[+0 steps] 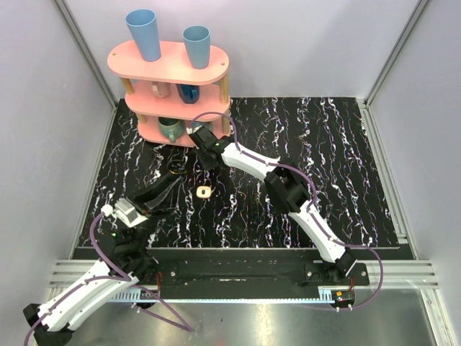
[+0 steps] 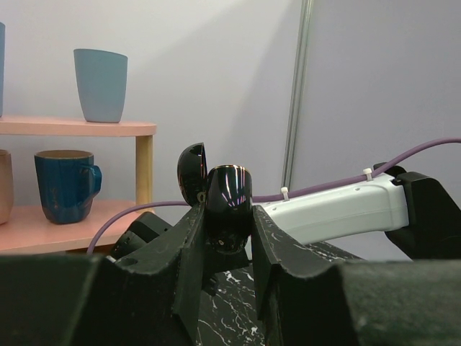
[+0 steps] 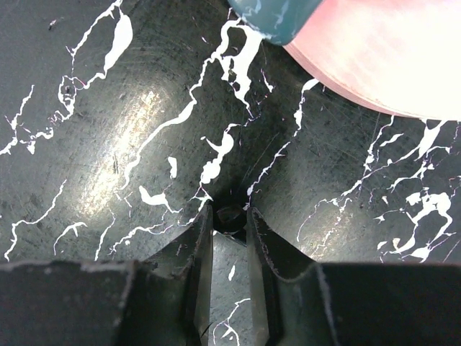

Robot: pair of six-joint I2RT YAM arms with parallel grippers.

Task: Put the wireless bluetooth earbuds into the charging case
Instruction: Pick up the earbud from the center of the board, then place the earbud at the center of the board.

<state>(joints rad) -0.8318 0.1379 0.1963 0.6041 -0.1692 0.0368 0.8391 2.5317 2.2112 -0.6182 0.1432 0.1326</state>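
Observation:
My left gripper (image 2: 229, 232) (image 1: 173, 181) is shut on the charging case (image 2: 229, 198). The case is glossy black, stands upright above the table, and its lid (image 2: 191, 171) is swung open behind it. One cream-white square piece lies on the black marbled table (image 1: 324, 166), just right of the left fingertips. My right gripper (image 3: 230, 216) (image 1: 202, 161) points down at the table by the foot of the shelf. Its fingers stand a narrow gap apart, pressed to either side of a tiny rounded bud (image 3: 230, 214). That bud looks dark in their shadow.
A pink three-tier shelf (image 1: 169, 63) stands at the back left, with two blue cups (image 1: 144, 34) on top and mugs on its lower levels. Its base (image 3: 389, 65) and a teal mug (image 3: 277, 14) lie close beyond the right fingertips. The right arm's white link (image 2: 331, 213) crosses behind the case.

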